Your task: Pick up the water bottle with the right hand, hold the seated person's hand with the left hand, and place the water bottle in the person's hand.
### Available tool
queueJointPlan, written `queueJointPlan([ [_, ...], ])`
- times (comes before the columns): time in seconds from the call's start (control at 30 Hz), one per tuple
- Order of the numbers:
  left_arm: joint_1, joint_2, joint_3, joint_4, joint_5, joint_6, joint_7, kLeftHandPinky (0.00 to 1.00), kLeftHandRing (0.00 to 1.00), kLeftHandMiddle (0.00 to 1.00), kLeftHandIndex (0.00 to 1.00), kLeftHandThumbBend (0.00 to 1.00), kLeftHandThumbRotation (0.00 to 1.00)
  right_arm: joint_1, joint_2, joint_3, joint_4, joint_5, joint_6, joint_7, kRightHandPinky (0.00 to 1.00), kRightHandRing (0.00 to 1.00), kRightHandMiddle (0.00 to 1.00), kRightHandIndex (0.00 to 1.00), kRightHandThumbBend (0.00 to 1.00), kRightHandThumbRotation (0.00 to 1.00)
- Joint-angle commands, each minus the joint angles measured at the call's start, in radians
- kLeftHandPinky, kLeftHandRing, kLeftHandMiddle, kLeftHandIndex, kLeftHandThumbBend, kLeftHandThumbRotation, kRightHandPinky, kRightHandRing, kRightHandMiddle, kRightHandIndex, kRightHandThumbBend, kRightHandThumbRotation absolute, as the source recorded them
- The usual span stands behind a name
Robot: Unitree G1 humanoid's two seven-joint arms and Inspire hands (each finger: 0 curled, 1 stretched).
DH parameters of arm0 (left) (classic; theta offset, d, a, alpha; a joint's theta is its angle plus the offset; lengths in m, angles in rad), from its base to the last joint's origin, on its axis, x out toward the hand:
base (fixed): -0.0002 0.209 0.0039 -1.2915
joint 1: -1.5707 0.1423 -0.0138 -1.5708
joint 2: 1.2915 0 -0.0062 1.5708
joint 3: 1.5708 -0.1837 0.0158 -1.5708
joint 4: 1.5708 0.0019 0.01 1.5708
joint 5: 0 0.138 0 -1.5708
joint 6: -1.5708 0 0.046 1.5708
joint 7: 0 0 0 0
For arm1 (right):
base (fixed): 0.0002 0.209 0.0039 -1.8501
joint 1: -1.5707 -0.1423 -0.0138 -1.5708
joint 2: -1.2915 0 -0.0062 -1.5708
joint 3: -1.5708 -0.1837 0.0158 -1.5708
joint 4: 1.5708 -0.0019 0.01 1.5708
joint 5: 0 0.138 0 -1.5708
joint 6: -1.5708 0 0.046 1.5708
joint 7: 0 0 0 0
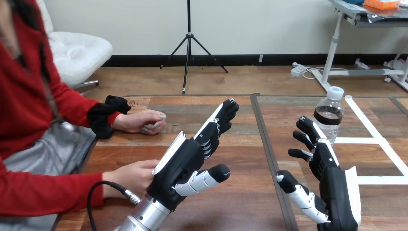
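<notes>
Water bottle [329, 115] upright on the table [240, 207], far right side, white cap on, dark band below the neck. It stands just beside white tape lines [375, 140].

Right hand [333, 180] just short of the bottle on its near-left side, fingers spread and straight, thumb out to the left, holding nothing. Fingertips look close to the bottle's upper part, not touching as far as I can tell.

Left hand [180, 163] over mid-table, fingers straight and pointing away, thumb out to the right, empty.

Person's nearer hand [132, 175] sits right behind the left hand's palm, partly hidden; contact unclear. Person's farther hand [143, 121] rests loosely curled on the table, well apart from both robot hands.
</notes>
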Motion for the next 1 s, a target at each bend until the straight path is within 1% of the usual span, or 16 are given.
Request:
queueJointPlan([
  [0.0,-0.055,-0.002,0.017,-0.007,-0.004,-0.005,0.004,1.0,1.0,1.0,1.0,1.0,0.77,-0.076,0.0,-0.004,-0.004,0.001,-0.024,-0.006,0.72,0.86,0.9,0.89,1.0,0.72],
  [0.13,-0.055,-0.001,0.018,-0.008,-0.001,-0.005,0.004,1.0,1.0,1.0,1.0,1.0,0.77,-0.076,0.002,-0.007,-0.006,-0.01,-0.022,-0.014,0.72,0.86,0.9,0.89,1.0,0.73],
  [0.33,-0.055,-0.002,0.021,-0.008,-0.003,0.0,-0.003,1.0,1.0,1.0,1.0,1.0,0.78,-0.076,0.001,-0.005,-0.005,-0.011,-0.026,-0.014,0.71,0.86,0.9,0.89,1.0,0.73],
  [0.63,-0.056,-0.002,0.024,-0.007,0.003,-0.003,0.001,1.0,1.0,1.0,1.0,1.0,0.78,-0.072,0.004,-0.001,-0.008,0.004,-0.021,-0.006,0.71,0.87,0.9,0.89,1.0,0.73],
  [0.83,-0.056,-0.002,0.025,-0.006,0.006,-0.003,0.003,1.0,1.0,1.0,1.0,1.0,0.78,-0.074,0.003,-0.005,-0.004,-0.012,-0.027,-0.016,0.71,0.87,0.9,0.89,1.0,0.73],
  [0.97,-0.055,-0.004,0.026,-0.007,0.006,0.0,0.002,1.0,1.0,1.0,1.0,1.0,0.78,-0.074,0.003,-0.005,-0.005,-0.01,-0.027,-0.017,0.71,0.86,0.9,0.89,1.0,0.73],
])
